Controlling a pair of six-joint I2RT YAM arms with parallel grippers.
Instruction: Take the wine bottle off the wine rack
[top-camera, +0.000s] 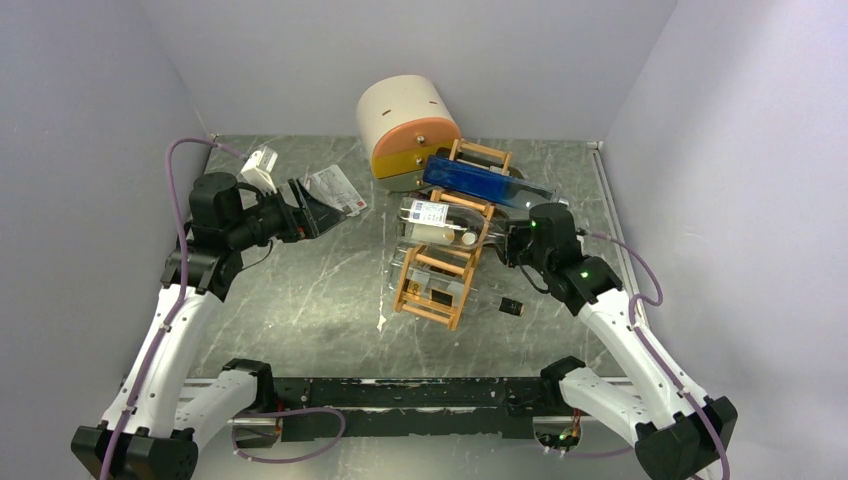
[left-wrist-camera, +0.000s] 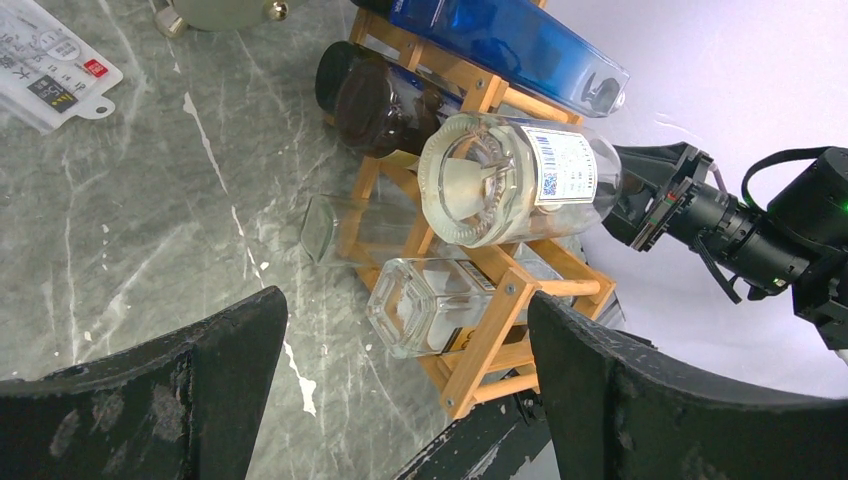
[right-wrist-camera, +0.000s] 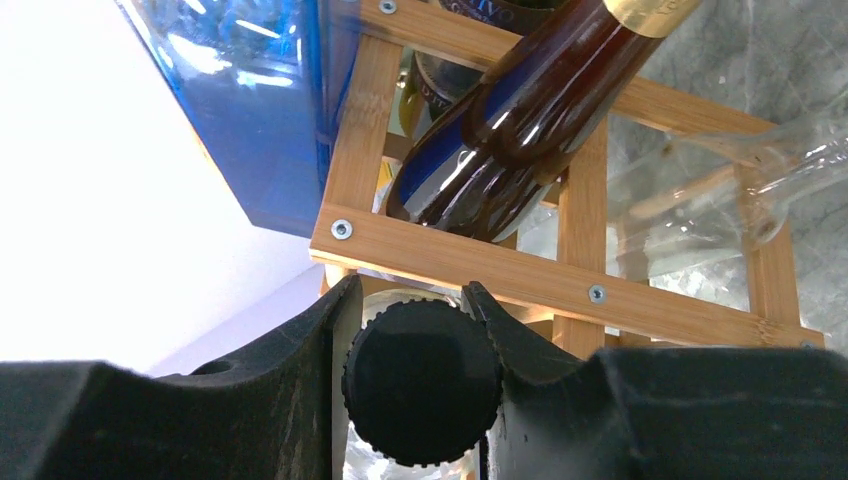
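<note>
The wine rack, light wood with thin slats, lies tilted at mid table with several bottles in it. The wine bottle is clear and round, has a white label, and rests across an upper tier. My right gripper is at its neck end, shut on the bottle's black ribbed cap, with both fingers pressed against the cap's sides in the right wrist view. My left gripper hovers left of the rack, open and empty, facing the bottle bases.
Also in the rack are a blue square bottle, a dark brown bottle and a clear square bottle. A round cream-and-orange drawer box stands behind. A plastic packet lies at back left, and a small black piece lies right of the rack.
</note>
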